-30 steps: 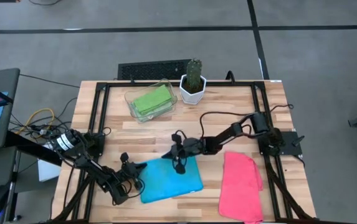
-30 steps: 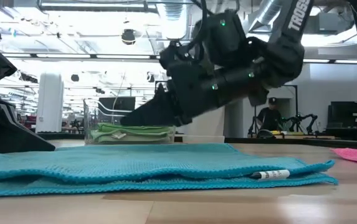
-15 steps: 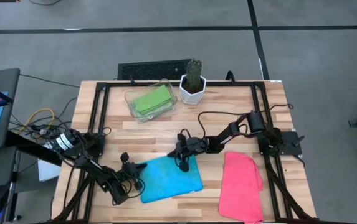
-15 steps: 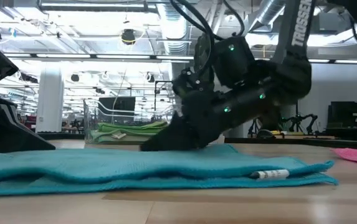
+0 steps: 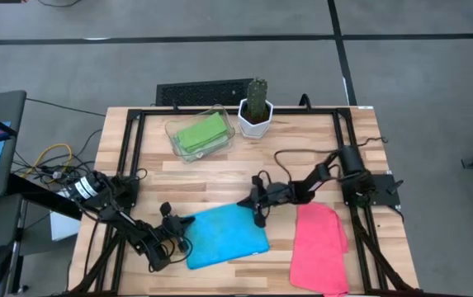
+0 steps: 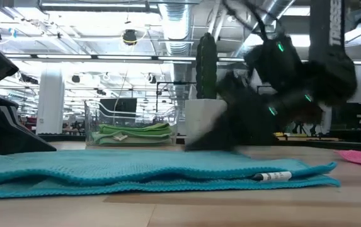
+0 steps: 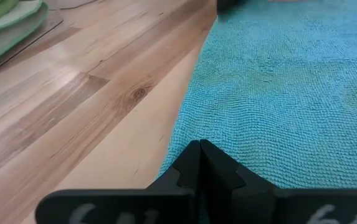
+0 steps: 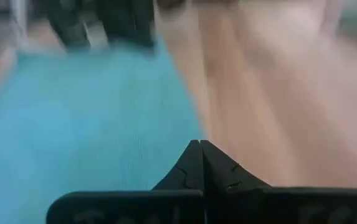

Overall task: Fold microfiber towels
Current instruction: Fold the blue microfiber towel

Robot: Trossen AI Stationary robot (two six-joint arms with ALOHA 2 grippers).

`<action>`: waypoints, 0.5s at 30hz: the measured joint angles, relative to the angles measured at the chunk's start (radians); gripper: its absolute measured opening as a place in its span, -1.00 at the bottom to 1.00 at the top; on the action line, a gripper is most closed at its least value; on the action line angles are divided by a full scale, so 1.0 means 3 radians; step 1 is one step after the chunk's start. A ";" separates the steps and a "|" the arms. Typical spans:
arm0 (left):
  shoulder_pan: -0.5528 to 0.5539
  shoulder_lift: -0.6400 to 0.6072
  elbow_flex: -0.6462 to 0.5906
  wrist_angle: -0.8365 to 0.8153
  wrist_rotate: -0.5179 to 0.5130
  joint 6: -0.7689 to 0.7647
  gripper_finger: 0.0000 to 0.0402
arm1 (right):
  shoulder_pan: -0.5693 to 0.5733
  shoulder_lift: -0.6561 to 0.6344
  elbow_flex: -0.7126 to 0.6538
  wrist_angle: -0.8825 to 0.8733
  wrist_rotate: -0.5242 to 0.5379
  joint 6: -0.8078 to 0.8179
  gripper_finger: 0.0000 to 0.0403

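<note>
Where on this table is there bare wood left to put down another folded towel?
Bare wood lies between the clear tray and the cyan towel, and right of the cactus pot, behind the right arm. The near edge is crowded: cyan towel, right gripper, pink towel, left gripper.

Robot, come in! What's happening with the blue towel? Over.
Left end effector shut, at blue towel's edge. Right end effector shut, at towel's corner. Nothing in the way.
</note>
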 joint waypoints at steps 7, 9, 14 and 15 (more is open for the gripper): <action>0.0061 -0.0039 0.0000 0.0000 0.0032 0.0249 -1.00 | 0.0013 0.0373 -0.0129 0.0616 0.0108 0.0150 -0.95; 0.0097 -0.0096 0.0000 -0.0014 0.0104 0.0420 -1.00 | 0.0011 0.0364 -0.0139 0.0615 0.0108 0.0176 -0.95; 0.0248 -0.0298 0.0001 -0.0402 0.0196 0.0697 -1.00 | 0.0067 0.0246 -0.0249 0.0564 0.0280 0.0340 -0.95; 0.0288 -0.0330 0.0000 -0.0518 0.0190 0.0698 -1.00 | 0.0085 0.0227 -0.0273 0.0558 0.0312 0.0342 -0.95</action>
